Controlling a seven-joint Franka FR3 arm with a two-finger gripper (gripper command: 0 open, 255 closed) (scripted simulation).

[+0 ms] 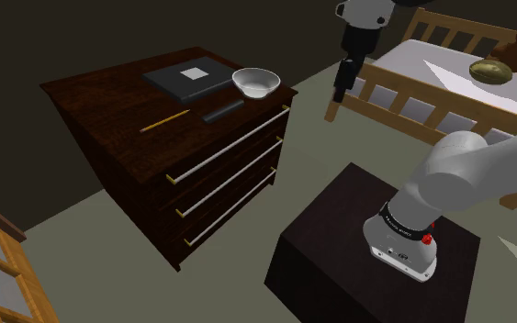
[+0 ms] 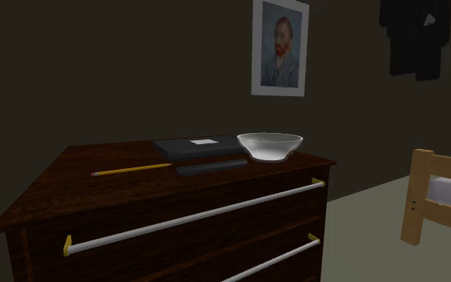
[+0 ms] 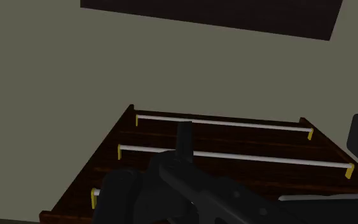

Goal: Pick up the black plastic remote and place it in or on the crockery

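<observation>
Shoulder view: slim, flat black remote near white bowl.

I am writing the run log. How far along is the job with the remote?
Done: nothing yet; the remote lies on the dresser near the empty white bowl. In hand: the gripper hangs in the air beside the dresser. Left: reach the remote, grasp it, lift it, set it in the bowl.
</observation>
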